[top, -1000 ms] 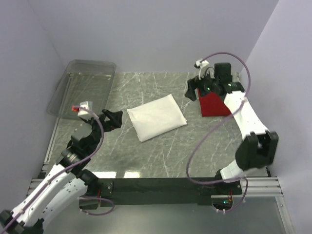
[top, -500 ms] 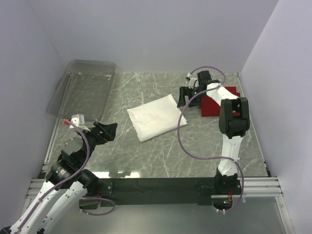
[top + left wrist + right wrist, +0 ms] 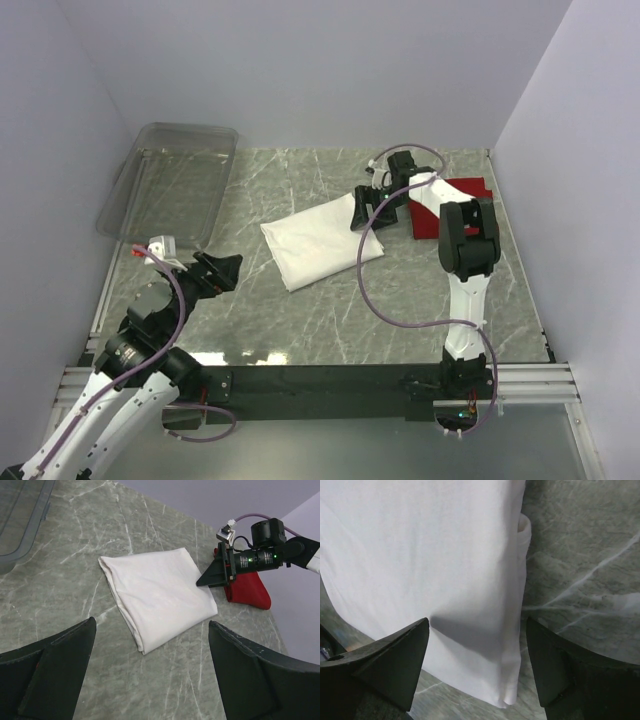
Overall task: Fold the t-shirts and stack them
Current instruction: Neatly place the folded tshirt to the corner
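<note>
The white t-shirt (image 3: 318, 243) lies folded in the middle of the table, its graphic hidden; it also shows in the left wrist view (image 3: 157, 594) and fills the right wrist view (image 3: 430, 570). The folded red t-shirt (image 3: 448, 210) lies at the far right, partly behind my right arm, and shows in the left wrist view (image 3: 249, 591). My right gripper (image 3: 368, 211) is open and empty, low over the white shirt's far right corner. My left gripper (image 3: 222, 270) is open and empty, above the table to the near left of the white shirt.
A clear plastic bin (image 3: 172, 180) stands at the far left, its corner in the left wrist view (image 3: 22, 525). Purple walls close in the marbled table (image 3: 330, 320) at the back and sides. The right arm's cable (image 3: 375, 290) loops over the table's right half.
My right gripper has swung left from the red shirt to the white shirt's far right corner. My left arm has drawn back toward the near left and then stayed.
</note>
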`<state>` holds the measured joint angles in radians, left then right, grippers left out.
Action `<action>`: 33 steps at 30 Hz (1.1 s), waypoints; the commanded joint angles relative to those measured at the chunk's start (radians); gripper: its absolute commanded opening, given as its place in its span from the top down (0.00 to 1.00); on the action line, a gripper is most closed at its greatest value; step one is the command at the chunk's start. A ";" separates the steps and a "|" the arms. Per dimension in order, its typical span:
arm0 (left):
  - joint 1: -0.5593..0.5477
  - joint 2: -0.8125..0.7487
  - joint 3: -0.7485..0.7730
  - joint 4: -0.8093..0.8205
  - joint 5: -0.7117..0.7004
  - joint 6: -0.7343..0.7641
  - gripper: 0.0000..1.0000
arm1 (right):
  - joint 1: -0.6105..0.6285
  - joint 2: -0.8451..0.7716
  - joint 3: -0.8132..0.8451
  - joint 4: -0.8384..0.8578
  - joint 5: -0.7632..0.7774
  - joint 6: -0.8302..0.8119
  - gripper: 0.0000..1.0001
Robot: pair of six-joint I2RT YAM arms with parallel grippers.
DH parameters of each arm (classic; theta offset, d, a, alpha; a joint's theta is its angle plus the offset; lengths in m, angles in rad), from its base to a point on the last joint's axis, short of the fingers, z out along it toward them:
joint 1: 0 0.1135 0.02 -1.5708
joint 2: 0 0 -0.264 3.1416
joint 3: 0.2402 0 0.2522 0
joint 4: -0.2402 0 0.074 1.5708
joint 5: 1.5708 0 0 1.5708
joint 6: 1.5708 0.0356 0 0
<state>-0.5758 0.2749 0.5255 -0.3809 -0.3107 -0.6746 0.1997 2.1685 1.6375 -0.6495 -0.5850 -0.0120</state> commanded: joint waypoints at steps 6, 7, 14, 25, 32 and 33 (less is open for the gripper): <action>-0.001 -0.020 -0.010 0.025 0.016 -0.010 0.01 | 0.056 0.045 0.019 -0.038 -0.059 0.044 0.20; -0.001 -0.017 -0.010 0.028 0.018 -0.010 0.00 | 0.063 0.045 0.018 -0.038 -0.062 0.044 0.22; -0.002 -0.014 -0.009 0.027 0.019 -0.010 0.01 | 0.055 0.047 0.027 -0.032 -0.062 0.052 0.39; -0.002 -0.005 -0.005 0.020 0.015 -0.011 0.00 | 0.038 0.014 0.080 -0.058 -0.182 0.021 1.00; -0.002 -0.002 -0.004 0.016 0.012 -0.011 0.01 | 0.018 -0.117 0.127 -0.085 -0.097 -0.035 1.00; -0.001 -0.002 -0.004 0.016 0.012 -0.010 0.01 | 0.015 -0.125 0.133 -0.085 -0.076 -0.037 1.00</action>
<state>-0.5766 0.2657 0.5236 -0.3817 -0.3080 -0.6750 0.2348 2.1590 1.6974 -0.7223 -0.7063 -0.0177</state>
